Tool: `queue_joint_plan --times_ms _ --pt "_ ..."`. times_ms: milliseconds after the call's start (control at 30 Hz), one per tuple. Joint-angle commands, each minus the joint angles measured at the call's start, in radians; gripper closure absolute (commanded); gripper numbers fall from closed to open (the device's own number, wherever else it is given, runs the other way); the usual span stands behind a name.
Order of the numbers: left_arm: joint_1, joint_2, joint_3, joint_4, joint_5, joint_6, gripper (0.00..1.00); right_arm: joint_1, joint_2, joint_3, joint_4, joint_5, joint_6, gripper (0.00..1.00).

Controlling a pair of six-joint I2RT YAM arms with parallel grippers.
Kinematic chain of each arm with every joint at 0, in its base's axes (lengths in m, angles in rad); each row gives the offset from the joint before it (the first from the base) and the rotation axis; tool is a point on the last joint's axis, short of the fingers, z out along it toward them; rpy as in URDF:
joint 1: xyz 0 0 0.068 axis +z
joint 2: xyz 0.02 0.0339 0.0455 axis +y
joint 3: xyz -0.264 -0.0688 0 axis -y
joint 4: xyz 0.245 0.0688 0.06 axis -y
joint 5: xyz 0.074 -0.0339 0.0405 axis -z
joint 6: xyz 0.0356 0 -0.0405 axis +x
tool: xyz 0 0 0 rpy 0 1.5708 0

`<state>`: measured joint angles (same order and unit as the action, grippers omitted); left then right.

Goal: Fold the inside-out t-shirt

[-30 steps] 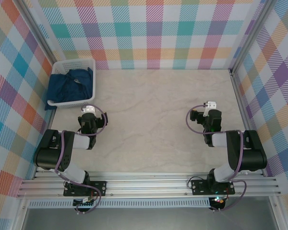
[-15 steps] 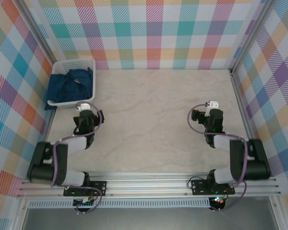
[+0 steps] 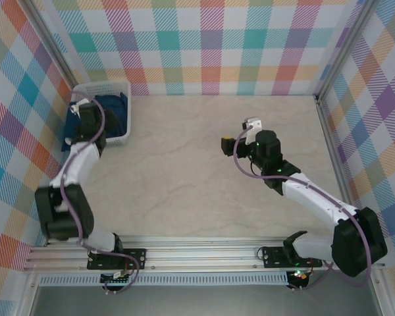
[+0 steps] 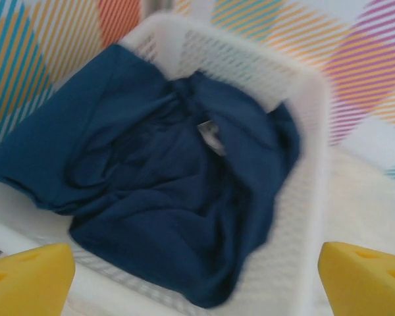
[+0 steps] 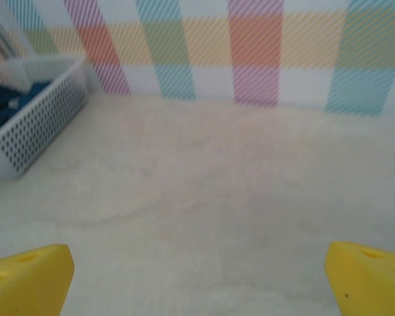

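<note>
The inside-out t-shirt (image 3: 114, 113) is a dark navy bundle crumpled in a white basket (image 3: 109, 86) at the table's far left corner. In the left wrist view the t-shirt (image 4: 164, 191) fills the basket (image 4: 306, 191), with a small pale label on top and one edge draped over the left rim. My left gripper (image 3: 84, 113) hovers over the basket's left side, open, with its yellow fingertips (image 4: 33, 276) wide apart above the cloth and holding nothing. My right gripper (image 3: 225, 143) is open over bare table (image 5: 217, 184), well right of the basket.
Checkered walls close the table on three sides, and the basket sits against the left one. The right wrist view has the basket (image 5: 33, 118) at far left with blue cloth (image 5: 0, 108) inside. The pale marble tabletop (image 3: 184, 171) stretches between the arms.
My left arm swung from in front of the basket up and left over it. My right arm reached forward and left toward the table's middle. Both grippers stayed open.
</note>
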<state>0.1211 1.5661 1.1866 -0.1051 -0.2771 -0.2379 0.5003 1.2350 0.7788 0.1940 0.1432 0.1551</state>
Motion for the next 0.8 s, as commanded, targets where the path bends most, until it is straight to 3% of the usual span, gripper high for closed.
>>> queue_joint_plan --times_ms 0,300,467,567,667,767 --pt "0.05 0.231 0.254 -0.289 0.057 0.028 0.04 -0.008 0.026 -0.01 -0.015 -0.051 0.053 0.02" --pt "0.089 0.847 1.042 -0.775 0.125 0.1 0.0 -0.006 0.049 -0.024 -0.002 -0.064 0.086 0.0" --pt "0.091 1.021 1.27 -0.872 0.174 0.114 0.05 -0.007 0.061 -0.023 0.017 -0.064 0.106 0.0" --pt "0.096 1.085 1.347 -0.904 0.215 0.118 0.26 -0.006 0.066 -0.023 0.022 -0.057 0.117 0.0" --pt "0.098 1.088 1.395 -0.909 0.269 0.121 0.62 -0.006 0.064 -0.015 0.011 -0.04 0.121 0.0" --pt "0.098 0.98 1.394 -0.867 0.275 0.115 1.0 -0.007 0.049 -0.005 -0.012 -0.031 0.121 0.0"
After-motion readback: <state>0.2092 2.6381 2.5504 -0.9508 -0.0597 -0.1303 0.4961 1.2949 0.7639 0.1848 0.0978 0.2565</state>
